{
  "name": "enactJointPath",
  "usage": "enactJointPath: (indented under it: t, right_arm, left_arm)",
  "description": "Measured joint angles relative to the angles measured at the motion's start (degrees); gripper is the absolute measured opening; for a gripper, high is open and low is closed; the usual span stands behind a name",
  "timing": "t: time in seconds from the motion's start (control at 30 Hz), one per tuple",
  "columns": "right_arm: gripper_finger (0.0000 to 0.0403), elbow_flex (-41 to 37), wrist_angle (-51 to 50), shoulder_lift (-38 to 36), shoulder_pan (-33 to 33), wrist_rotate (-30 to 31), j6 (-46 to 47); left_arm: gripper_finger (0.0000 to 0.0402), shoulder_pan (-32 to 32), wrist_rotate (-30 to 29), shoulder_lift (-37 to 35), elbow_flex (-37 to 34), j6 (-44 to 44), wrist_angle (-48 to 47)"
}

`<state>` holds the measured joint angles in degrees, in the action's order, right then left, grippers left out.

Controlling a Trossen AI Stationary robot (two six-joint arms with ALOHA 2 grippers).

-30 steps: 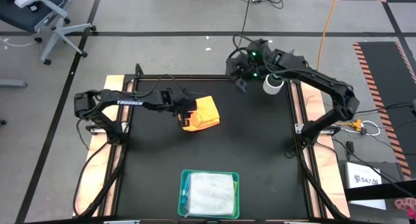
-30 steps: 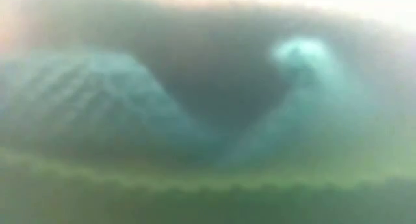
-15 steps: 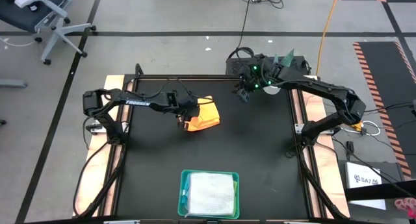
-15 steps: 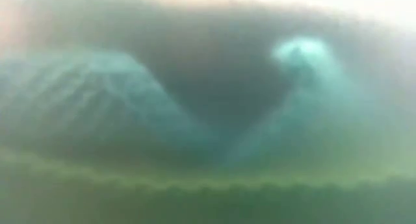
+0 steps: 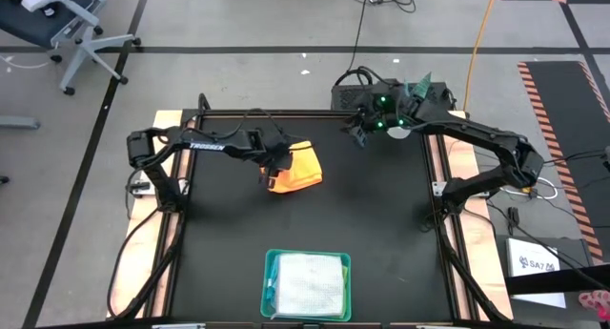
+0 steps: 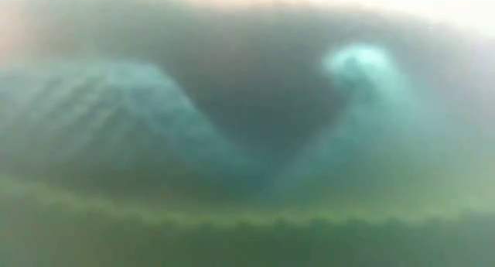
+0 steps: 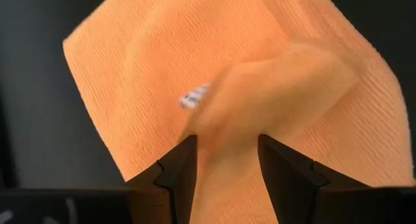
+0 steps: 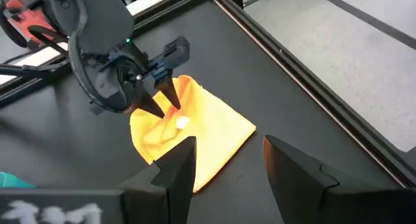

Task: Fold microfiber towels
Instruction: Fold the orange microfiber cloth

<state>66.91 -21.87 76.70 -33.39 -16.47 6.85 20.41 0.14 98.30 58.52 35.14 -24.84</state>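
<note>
A raised fold of the yellow-orange towel (image 7: pixel 260 87) is below the open fingers of the left gripper (image 7: pixel 227 162) — the rest is spread just ahead of it. The right gripper (image 8: pixel 224 162) is held open, well apart — the left is nearer.

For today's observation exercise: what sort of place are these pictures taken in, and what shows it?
Probably a robotics lab or workshop: a framed black work table with two mounted arms, cables trailing over a taped concrete floor, and an office chair nearby.
</note>
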Motion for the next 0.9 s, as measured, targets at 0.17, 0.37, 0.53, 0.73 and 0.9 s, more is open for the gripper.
enactJointPath:
  t: [0.17,0.37,0.53,0.73,0.9]
  right_arm:
    - [0.0169,-0.01,1.51,-0.28,0.00,0.16,0.00]
    - [0.0169,-0.02,1.55,-0.26,0.00,0.33,-0.02]
    - [0.0169,-0.02,1.53,-0.26,0.00,1.77,-0.02]
    - [0.0169,-0.02,1.53,-0.26,-0.02,1.80,-0.07]
    - [0.0169,-0.02,1.52,-0.26,-0.02,1.79,-0.07]
  left_arm:
    - [0.0165,-0.29,0.05,0.02,0.00,0.12,-2.08]
    - [0.0165,-1.02,-0.10,0.00,0.00,-1.36,-2.27]
    - [0.0137,-2.68,-2.99,0.00,0.00,-4.30,-3.11]
    - [0.0047,-6.22,-5.80,-1.09,0.26,-5.24,-7.51]
    - [0.0011,-8.12,-7.43,-2.65,3.45,-8.97,-12.81]
